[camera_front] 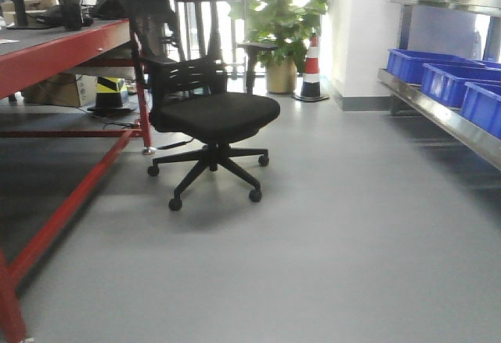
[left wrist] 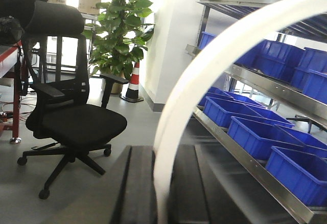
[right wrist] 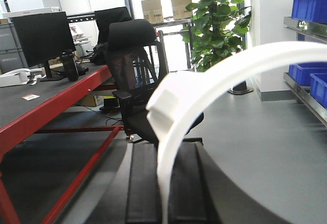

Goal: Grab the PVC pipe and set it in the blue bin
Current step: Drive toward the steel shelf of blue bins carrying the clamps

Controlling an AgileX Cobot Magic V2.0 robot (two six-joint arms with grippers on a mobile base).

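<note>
In the left wrist view a curved white PVC pipe (left wrist: 204, 65) rises from between the black fingers of my left gripper (left wrist: 162, 203), which is shut on it, and arches up to the right in front of the shelf. The right wrist view shows a second curved white PVC pipe (right wrist: 214, 75) with a wider collar, pinched by my shut right gripper (right wrist: 164, 203). Blue bins (left wrist: 255, 137) sit in rows on the metal shelf to the right, and the front view shows the blue bins (camera_front: 450, 84) too. Neither gripper nor either pipe appears in the front view.
A black office chair (camera_front: 207, 112) stands on the grey floor beside a red-framed table (camera_front: 55, 49). A potted plant (camera_front: 282, 22) and a striped traffic cone (camera_front: 311, 69) stand at the back. The steel shelf rail (camera_front: 438, 112) runs along the right.
</note>
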